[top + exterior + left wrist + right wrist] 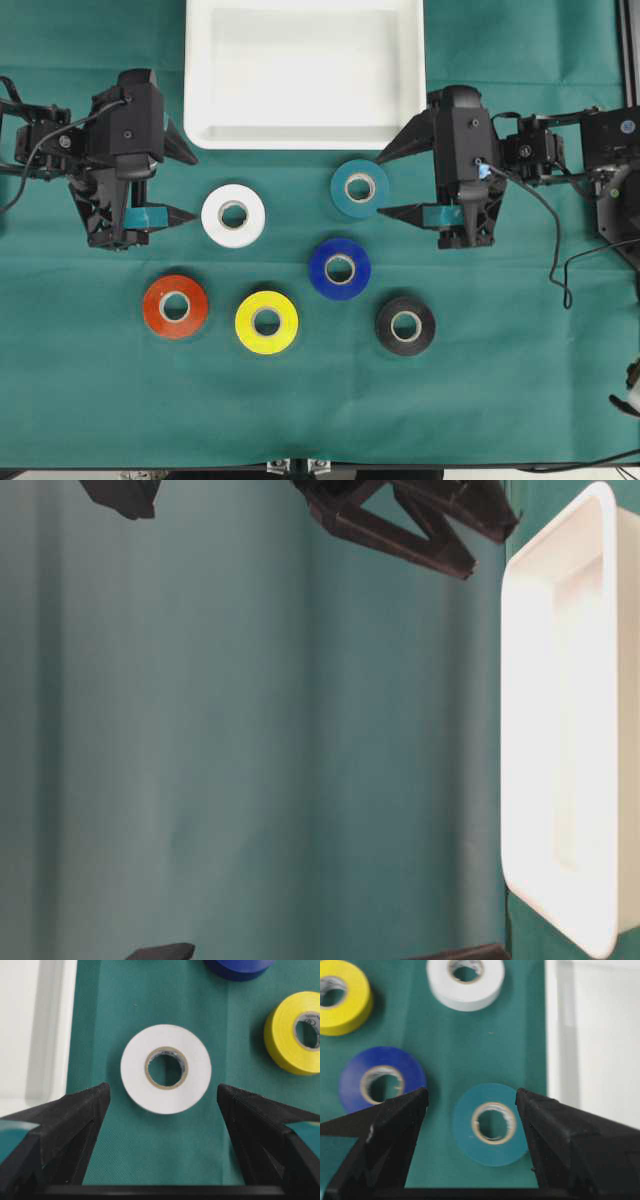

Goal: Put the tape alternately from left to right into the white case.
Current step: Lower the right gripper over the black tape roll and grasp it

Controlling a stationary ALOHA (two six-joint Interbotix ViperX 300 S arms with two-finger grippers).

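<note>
White tape roll [166, 1068] lies flat on green cloth [500, 400], just below the empty white case [300, 135]. Likely light, rigid, smooth-sided; pinch across outer rim. Left gripper [178, 180] and right gripper [395, 185] both agape, holding nothing.

Even, bright light; the shallow white plastic case [300, 75] is overexposed at twelve o'clock overhead. Right wrist view is soft; the black gripper fingers [380, 1145] blur.

Six tape rolls [233, 215] flat on cloth below white case [305, 134].
</note>
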